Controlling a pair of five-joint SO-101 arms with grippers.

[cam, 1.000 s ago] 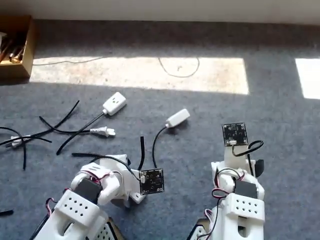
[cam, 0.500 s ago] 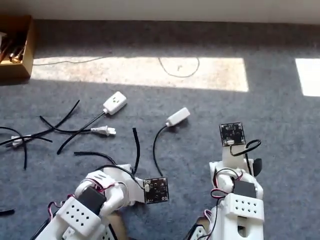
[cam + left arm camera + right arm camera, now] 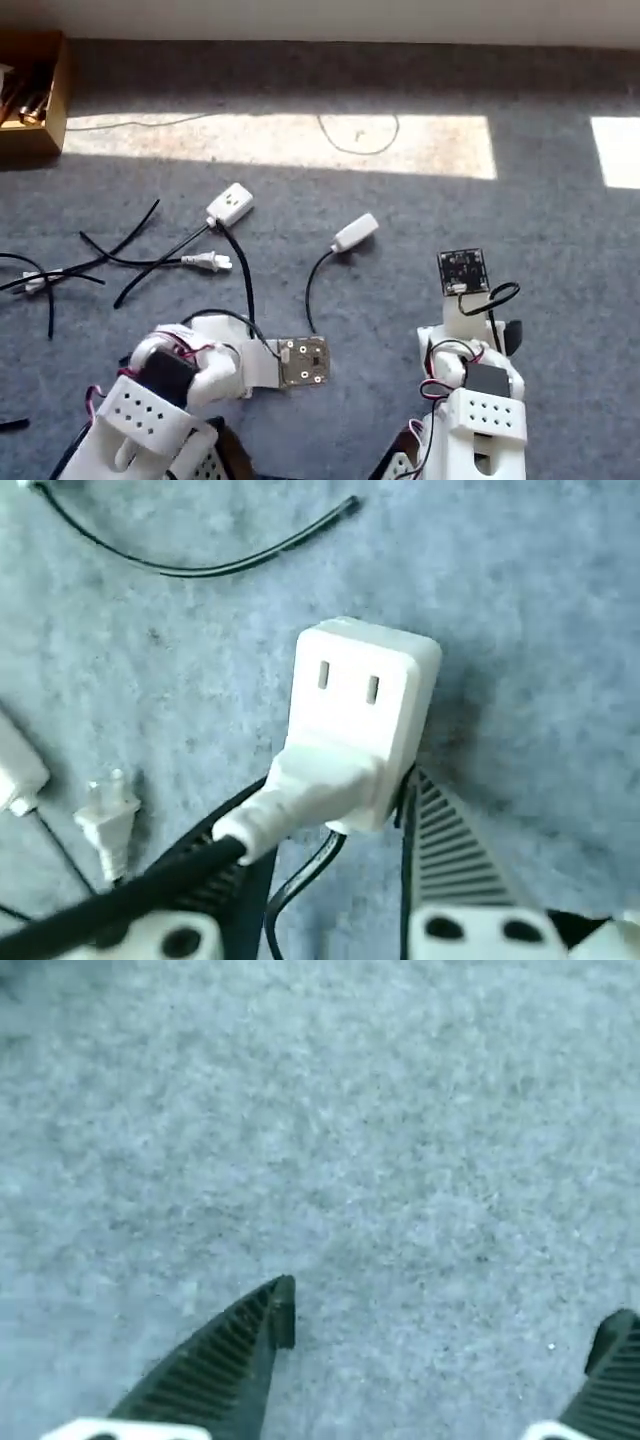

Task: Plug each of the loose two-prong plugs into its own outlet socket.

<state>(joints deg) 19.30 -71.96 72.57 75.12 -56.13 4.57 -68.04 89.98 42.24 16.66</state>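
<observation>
In the left wrist view my left gripper (image 3: 335, 792) is shut on a white outlet socket block, with a black-corded white two-prong plug (image 3: 305, 802) against it. The plug's front meets the near edge of the held block (image 3: 362, 705). Two empty slots face up on the block, and I cannot tell whether the prongs are in. Another loose plug (image 3: 207, 263) lies on the carpet at left, with a second socket (image 3: 230, 205) behind it and a third socket (image 3: 356, 233) near the middle. My right gripper (image 3: 450, 1315) hangs open over bare carpet.
Several loose black cords (image 3: 100, 255) sprawl across the carpet at left. A wooden box (image 3: 35, 95) stands in the back left corner. A thin wire loop (image 3: 358, 135) lies in the sunlit strip at the back. The right arm (image 3: 470, 380) stands at front right.
The left arm has turned at the front, and the plug's cord has swung left, its free end now pointing toward the back-left socket. The right arm has barely moved.
</observation>
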